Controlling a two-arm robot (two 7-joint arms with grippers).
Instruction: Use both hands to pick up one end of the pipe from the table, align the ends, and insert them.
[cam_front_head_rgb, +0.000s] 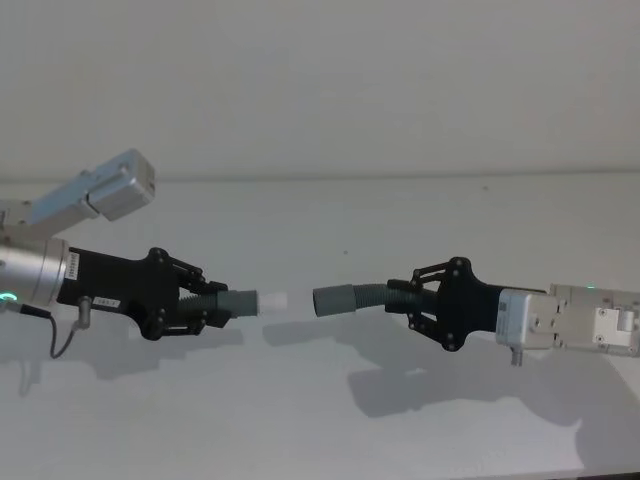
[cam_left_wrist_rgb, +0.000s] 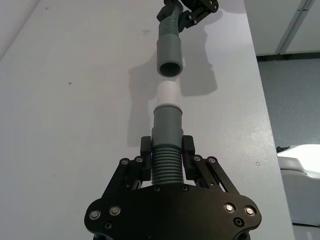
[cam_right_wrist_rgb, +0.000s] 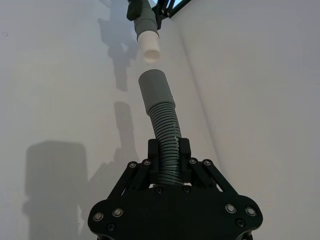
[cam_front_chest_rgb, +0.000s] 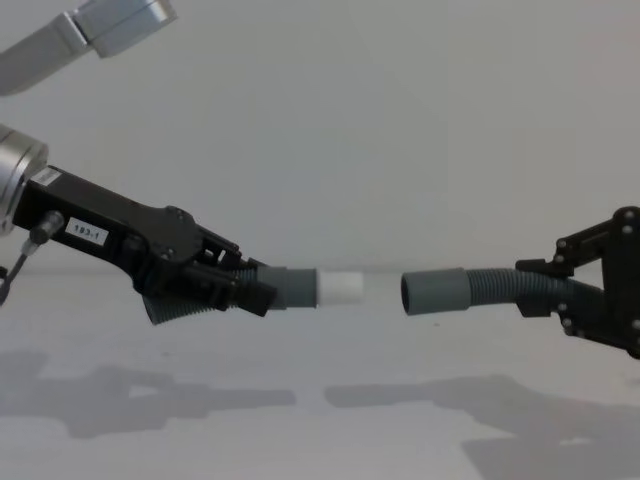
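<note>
The pipe (cam_front_head_rgb: 385, 293) is in two short dark-grey ribbed hose pieces, both held in the air over the plain matte white table (cam_front_head_rgb: 300, 430), with their shadows on it beneath. The left piece (cam_front_chest_rgb: 295, 287) ends in a smooth grey cuff with a narrower white tip (cam_front_chest_rgb: 340, 287). The right piece (cam_front_chest_rgb: 490, 287) ends in a wider smooth grey socket cuff (cam_front_chest_rgb: 435, 291). Tip and socket face each other, near but apart.

Both long axes run across the robot's front, nearly on one line. From the chest the socket sits a touch lower than the tip, and from the right wrist the tip looks slightly off to one side of the socket's mouth. I judge a small correction is due before pushing in.

The black angular left gripper (cam_front_chest_rgb: 240, 285), on the arm with the small white number label (cam_front_chest_rgb: 88, 232), is closed on the ribs of the left piece just behind its cuff. The black right gripper (cam_front_chest_rgb: 540, 290) is clamped on the right piece's ribs, farther back from its socket, so the left stands somewhat nearer the gap. The rear ends of both pieces are hidden within the grippers.
</note>
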